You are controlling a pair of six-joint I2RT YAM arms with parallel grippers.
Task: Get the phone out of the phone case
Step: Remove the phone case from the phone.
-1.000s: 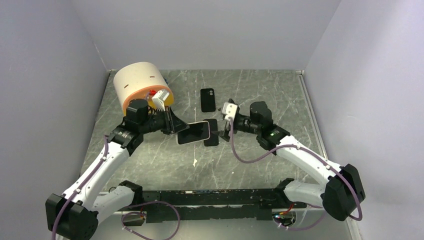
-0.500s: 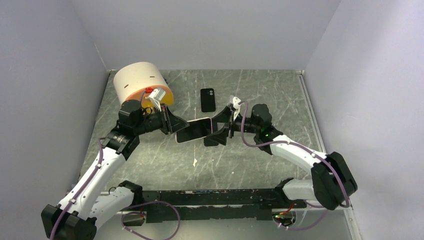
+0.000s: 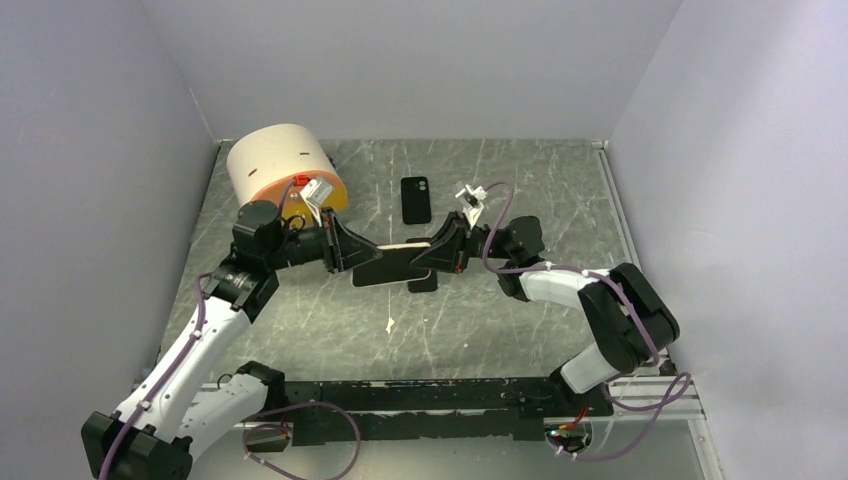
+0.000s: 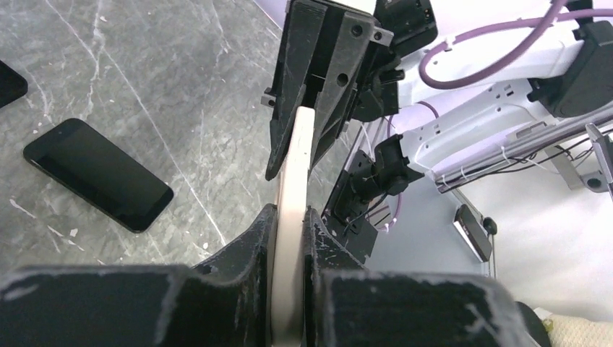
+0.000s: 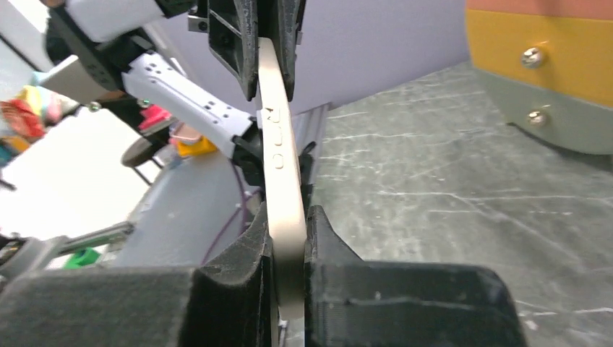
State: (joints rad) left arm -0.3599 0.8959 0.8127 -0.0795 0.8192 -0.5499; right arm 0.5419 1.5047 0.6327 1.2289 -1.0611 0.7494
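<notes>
Change: right claw point(image 3: 432, 258) has just snapped from spread wide to pressed together on the right end of the phone point(image 3: 392, 268). A second ago it sat off that end with nothing in it. Left claw point(image 3: 350, 255) is unchanged and still pinches the left end. So the phone, case point(image 5: 278, 144) still on, now spans claw to claw, clear of the table point(image 3: 520, 180). It's also turned more edge-on to the overhead camera than before.

Wrist views agree. Each shows the cream case rim running from its own fingers point(image 5: 347, 282) straight into the opposite claw, flat faces squeezed from both sides.

For the task: the two-handed hold is set, but nothing is separated yet. My guess is the next step is to flex or peel the case off one end while the other claw anchors. Risk: both claws look to be squeezing case and phone together, so a plain pull apart may just slip. Can't tell if either fingertip catches the case lip alone.

Nearby:
- A dark slab point(image 3: 424, 281) lies on the table right under the right claw.
- A second black phone point(image 3: 415, 200) lies beyond the right claw.
- A drum point(image 3: 275, 165) sits behind the left claw.
</notes>
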